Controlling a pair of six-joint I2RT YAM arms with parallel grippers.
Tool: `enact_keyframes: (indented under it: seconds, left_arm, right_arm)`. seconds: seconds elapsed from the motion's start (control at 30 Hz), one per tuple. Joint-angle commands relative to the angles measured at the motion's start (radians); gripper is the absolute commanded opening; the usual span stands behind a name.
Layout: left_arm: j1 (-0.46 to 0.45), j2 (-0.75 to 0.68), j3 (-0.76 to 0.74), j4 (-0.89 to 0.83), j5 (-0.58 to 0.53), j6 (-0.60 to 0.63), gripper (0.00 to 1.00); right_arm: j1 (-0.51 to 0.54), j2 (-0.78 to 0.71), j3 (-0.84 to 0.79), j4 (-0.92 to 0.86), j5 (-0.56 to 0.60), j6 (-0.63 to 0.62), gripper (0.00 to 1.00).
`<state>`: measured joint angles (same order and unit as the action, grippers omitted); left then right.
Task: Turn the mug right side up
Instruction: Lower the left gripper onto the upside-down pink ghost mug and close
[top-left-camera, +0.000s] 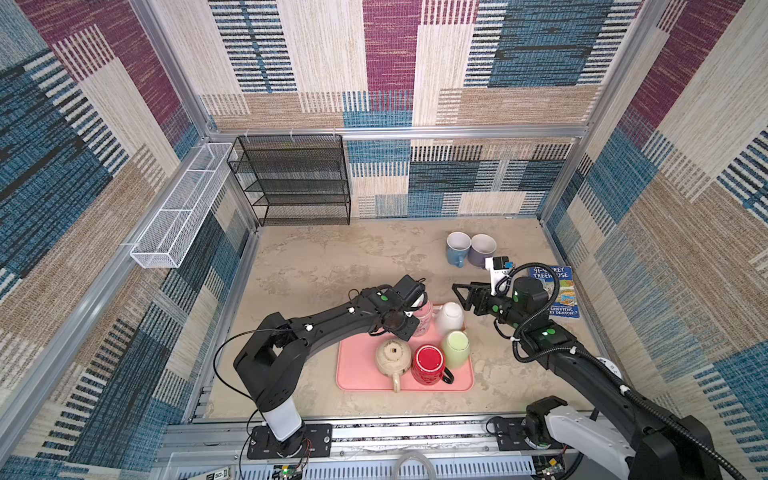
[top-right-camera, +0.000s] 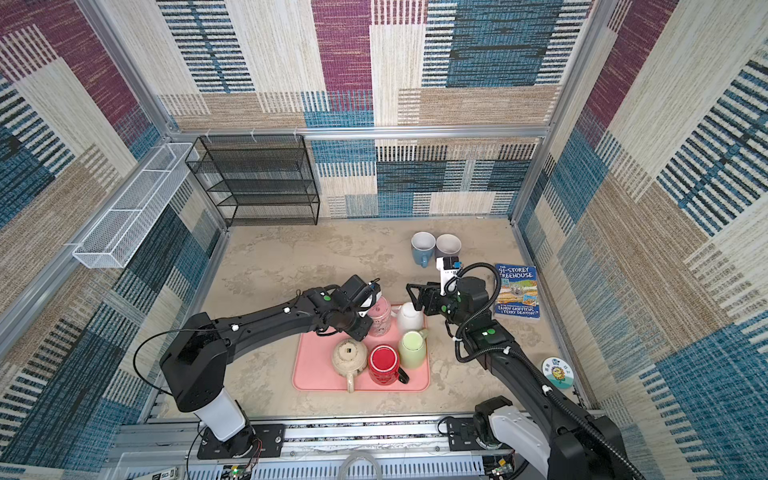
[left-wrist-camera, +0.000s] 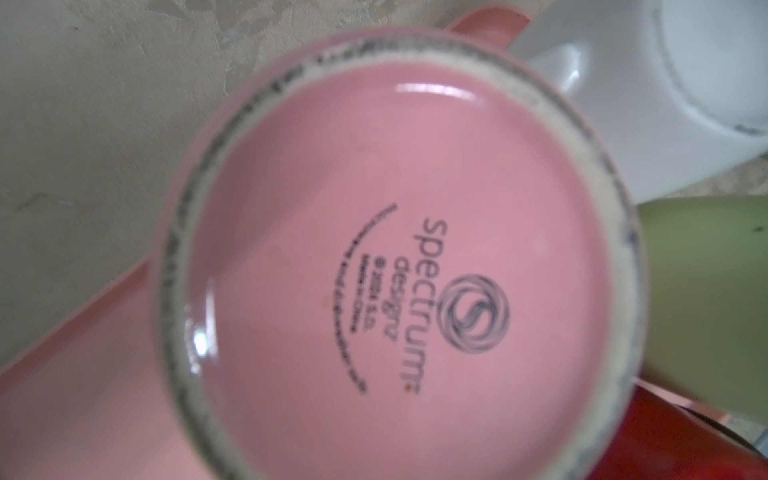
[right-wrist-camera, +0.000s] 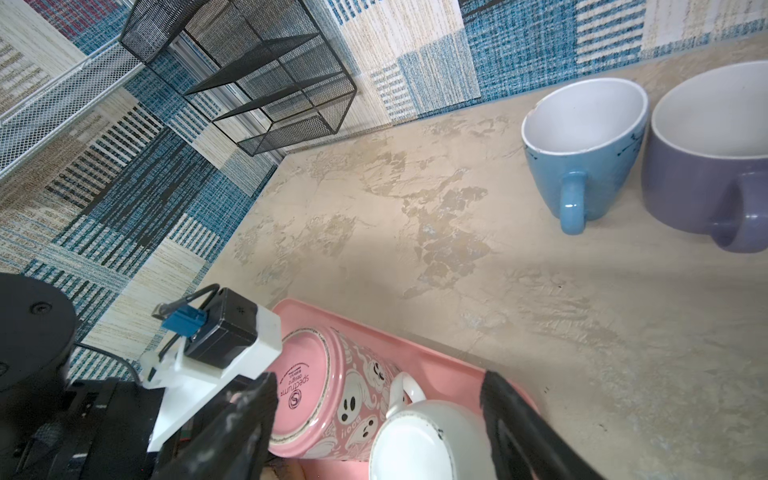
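Nearest on the surface (top-left-camera: 316, 266) lay a pink tray (top-left-camera: 353, 374), and along its near edge three mugs stood base up: a beige mug (top-left-camera: 392, 357), a red mug (top-left-camera: 428, 363) touching it, and a green mug (top-left-camera: 456, 348) just beside the red one. Behind them, at the tray's far edge, the pink mug (top-left-camera: 424, 318) with its ghost pattern sat base up next to a white mug (top-left-camera: 449, 318), also inverted. The left hand (top-left-camera: 411, 318) was at the pink mug, and the mug's stamped base filled the left wrist view. Its fingers were hidden under the wrist in both top views, so I could not tell how far they had closed or whether they gripped the mug. I also could not tell whether the mug sat flat on the tray or was tipped. The right hand (top-left-camera: 459, 297) hovered just above and behind the white mug with its jaws spread wide and nothing held. Off to the right lay a book (top-left-camera: 557, 291). Farther back a blue mug (top-left-camera: 457, 248) and a purple mug (top-left-camera: 482, 249) stood upright and touching. Against the far wall stood a black rack (top-left-camera: 295, 178), with a white basket (top-left-camera: 178, 208) on the left wall.
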<state>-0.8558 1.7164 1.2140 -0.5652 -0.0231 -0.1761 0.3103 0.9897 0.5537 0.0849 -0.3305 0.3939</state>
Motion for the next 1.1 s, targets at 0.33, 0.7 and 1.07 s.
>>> enact_keyframes:
  seconds: [0.33, 0.7, 1.07]
  left_arm:
    - [0.0, 0.025, 0.017, 0.014, -0.04, 0.016, 0.22]
    - [0.0, 0.008, 0.018, 0.013, -0.071, 0.015, 0.05]
    - [0.003, -0.087, -0.001, 0.014, -0.08, 0.01, 0.0]
  right_arm:
    - [0.001, 0.001, -0.002, 0.032, -0.006, -0.01, 0.79]
    - [0.001, -0.005, 0.0, 0.027, -0.003, -0.01, 0.79]
    - [0.001, -0.009, -0.004, 0.061, -0.059, -0.006, 0.79]
